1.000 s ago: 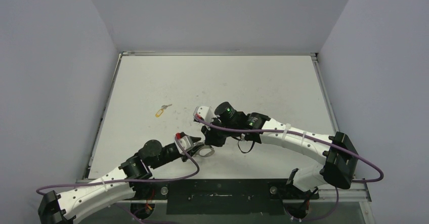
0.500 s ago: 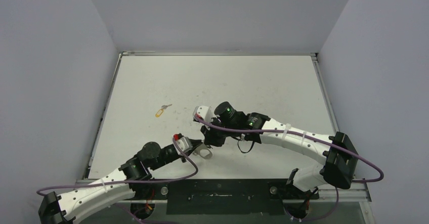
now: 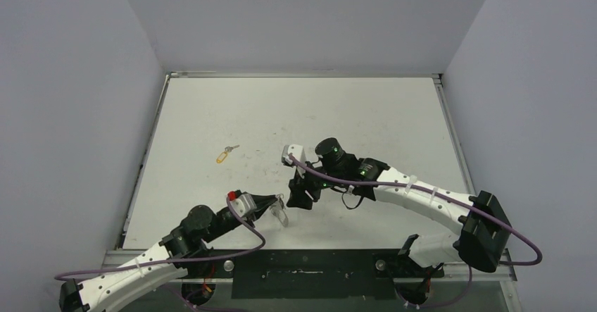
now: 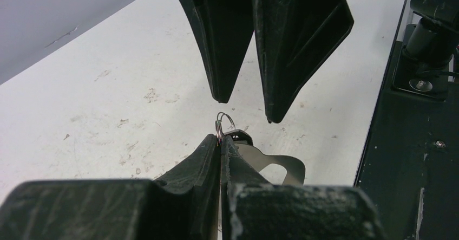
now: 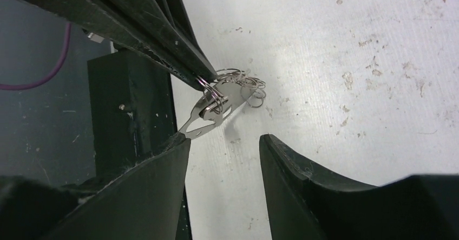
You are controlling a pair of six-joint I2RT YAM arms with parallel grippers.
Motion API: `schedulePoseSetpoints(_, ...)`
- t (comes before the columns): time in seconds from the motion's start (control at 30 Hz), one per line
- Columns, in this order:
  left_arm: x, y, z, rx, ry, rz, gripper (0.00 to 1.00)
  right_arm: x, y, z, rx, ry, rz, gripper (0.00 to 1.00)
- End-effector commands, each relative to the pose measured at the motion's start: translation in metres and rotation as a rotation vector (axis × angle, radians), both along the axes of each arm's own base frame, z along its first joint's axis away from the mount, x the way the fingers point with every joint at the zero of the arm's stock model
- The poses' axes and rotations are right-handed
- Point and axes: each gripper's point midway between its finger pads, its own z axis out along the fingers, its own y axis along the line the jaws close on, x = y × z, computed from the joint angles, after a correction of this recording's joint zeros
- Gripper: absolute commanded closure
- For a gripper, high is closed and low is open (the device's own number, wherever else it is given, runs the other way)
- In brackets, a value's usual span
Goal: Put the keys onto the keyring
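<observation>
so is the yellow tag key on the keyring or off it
Off. The yellow tag key lies alone on the table, far from the keyring pinched in the left gripper.

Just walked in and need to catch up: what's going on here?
The left tool is shut on a small ring of the keyring, near the table's front edge. The right tool hangs open facing it, holding nothing. The key with the yellow tag lies farther back on the table, not yet on the keyring.
</observation>
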Motion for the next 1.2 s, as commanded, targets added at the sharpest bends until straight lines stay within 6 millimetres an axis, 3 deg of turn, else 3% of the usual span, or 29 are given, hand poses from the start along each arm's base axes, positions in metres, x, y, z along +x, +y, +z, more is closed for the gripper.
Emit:
schedulePoseSetpoints(0.0,-0.002,-0.002,0.014,-0.047,-0.016,-0.011,1.00,0.000,0.012,0.040,0.176,-0.062,0.065,0.49)
schedulePoseSetpoints(0.17,-0.003,-0.004,0.014,-0.044,-0.015,-0.025,1.00,-0.003,0.022,0.045,0.230,-0.035,0.094,0.50)
schedulePoseSetpoints(0.3,-0.004,-0.006,0.014,-0.041,-0.013,-0.033,1.00,0.000,0.029,0.042,0.233,-0.004,0.081,0.59)
schedulePoseSetpoints(0.37,-0.004,-0.006,0.014,-0.040,-0.013,-0.034,1.00,0.004,0.029,0.037,0.215,-0.001,0.072,0.64)
schedulePoseSetpoints(0.63,-0.004,-0.007,0.015,-0.044,-0.014,-0.035,1.00,0.011,0.022,0.013,0.125,-0.021,0.045,0.64)
schedulePoseSetpoints(0.9,-0.004,-0.007,0.015,-0.043,-0.016,-0.036,1.00,0.009,0.022,0.003,0.104,0.002,0.059,0.98)
schedulePoseSetpoints(1.17,-0.004,-0.006,0.016,-0.048,-0.022,-0.035,1.00,0.009,0.016,-0.008,0.062,-0.004,0.053,1.00)
